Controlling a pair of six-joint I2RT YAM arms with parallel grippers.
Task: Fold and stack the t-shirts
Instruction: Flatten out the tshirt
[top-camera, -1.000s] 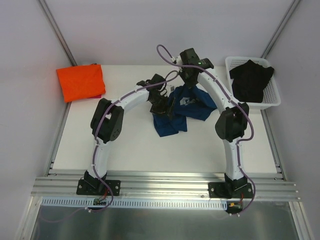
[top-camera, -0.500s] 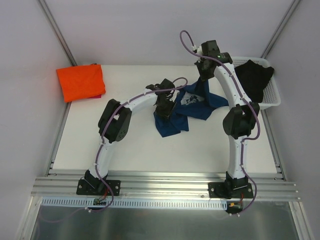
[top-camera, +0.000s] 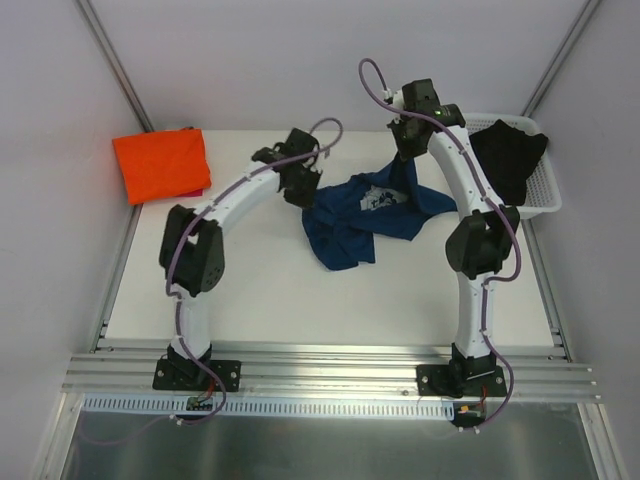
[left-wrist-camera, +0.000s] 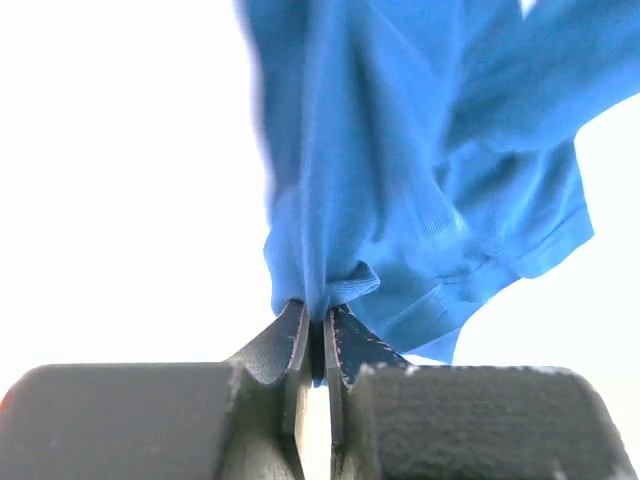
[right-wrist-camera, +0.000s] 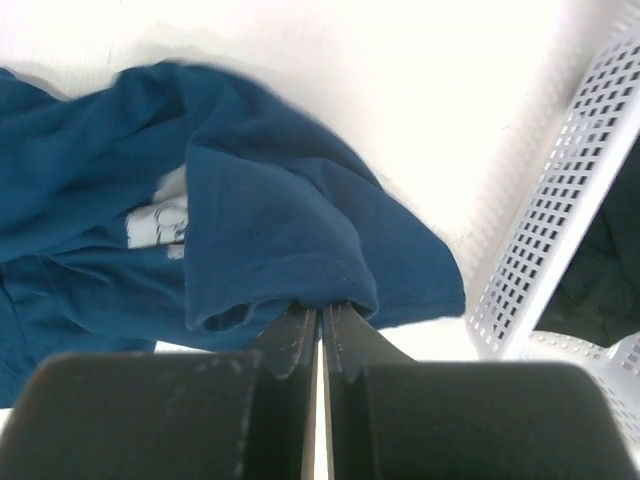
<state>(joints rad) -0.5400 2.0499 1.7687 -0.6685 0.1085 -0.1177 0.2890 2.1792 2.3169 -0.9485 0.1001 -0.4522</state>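
The navy blue t-shirt (top-camera: 365, 215) with its pale print lies mostly on the middle of the table, with only the parts in both grippers lifted. My left gripper (top-camera: 303, 197) is shut on the shirt's left edge; in the left wrist view the blue cloth (left-wrist-camera: 400, 170) is pinched at the tips of the gripper (left-wrist-camera: 320, 318). My right gripper (top-camera: 408, 152) is shut on the shirt's upper right part, and in the right wrist view a fold of the shirt (right-wrist-camera: 270, 240) sits in the gripper (right-wrist-camera: 319, 312). The folded orange t-shirt (top-camera: 162, 165) lies at the table's far left corner.
A white perforated basket (top-camera: 545, 205) stands at the far right with a black garment (top-camera: 507, 158) in it; its wall (right-wrist-camera: 560, 230) shows close beside the right gripper. Grey walls enclose the white table (top-camera: 260, 290) on three sides.
My left gripper has shut on the navy shirt's edge and pulled it up and to the left. The right gripper moved right toward the basket. The shirt is spread wider.
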